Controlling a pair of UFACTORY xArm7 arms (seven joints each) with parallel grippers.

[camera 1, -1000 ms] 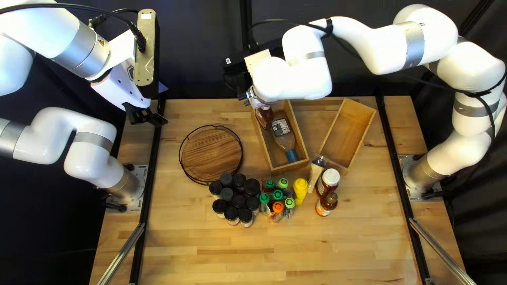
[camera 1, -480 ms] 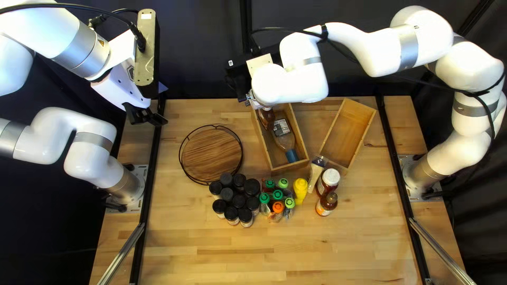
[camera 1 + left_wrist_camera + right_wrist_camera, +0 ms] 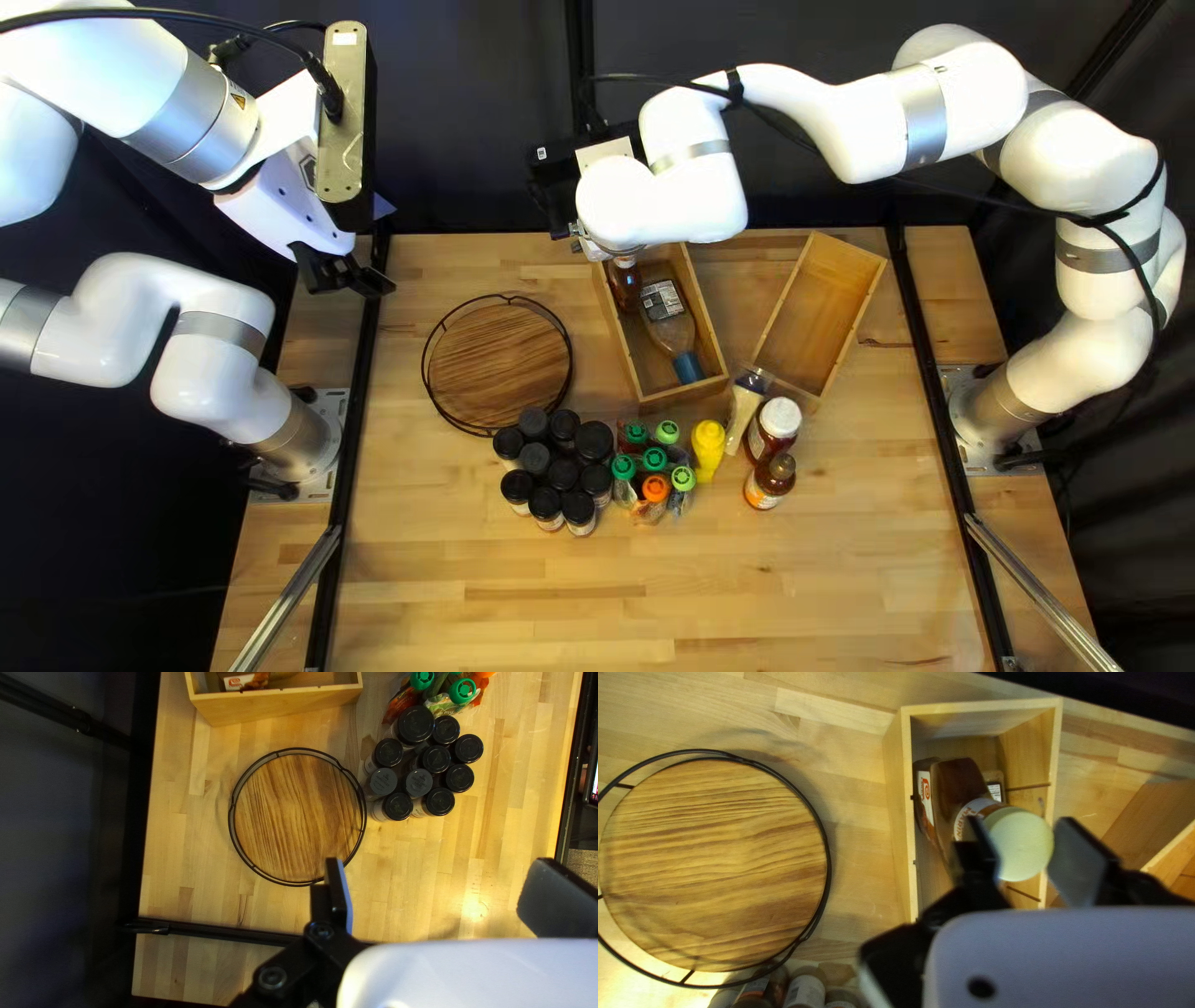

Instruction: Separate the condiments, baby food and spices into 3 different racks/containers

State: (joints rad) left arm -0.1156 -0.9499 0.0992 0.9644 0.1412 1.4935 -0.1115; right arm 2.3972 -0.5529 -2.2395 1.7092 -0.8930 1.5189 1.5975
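The right gripper (image 3: 585, 234) is positioned over the far end of the middle wooden box (image 3: 684, 390), its two fingers clamped on the pale cap (image 3: 1024, 843) of a brown condiment bottle (image 3: 625, 289). The bottle is tilted, with its body inside the box. Beside it, a second condiment bottle (image 3: 670, 326) with a blue cap lies in the same box, cap toward the table's near edge. The left gripper (image 3: 345, 276) is located above the left part of the table; its fingers are spread wide apart with nothing between them. A round wooden tray (image 3: 498, 364) with a black wire rim is situated to the left of the middle box. Nearer the table's near edge stand the black-lidded spice jars (image 3: 545, 503), grouped closely. Adjacent to them are the baby food pouches (image 3: 654, 489) with green and orange caps, followed by a yellow squeeze bottle (image 3: 708, 446), a white-capped bottle (image 3: 773, 427) and a small brown bottle (image 3: 769, 480). A second wooden box (image 3: 822, 311) rests at an angle on the right side.
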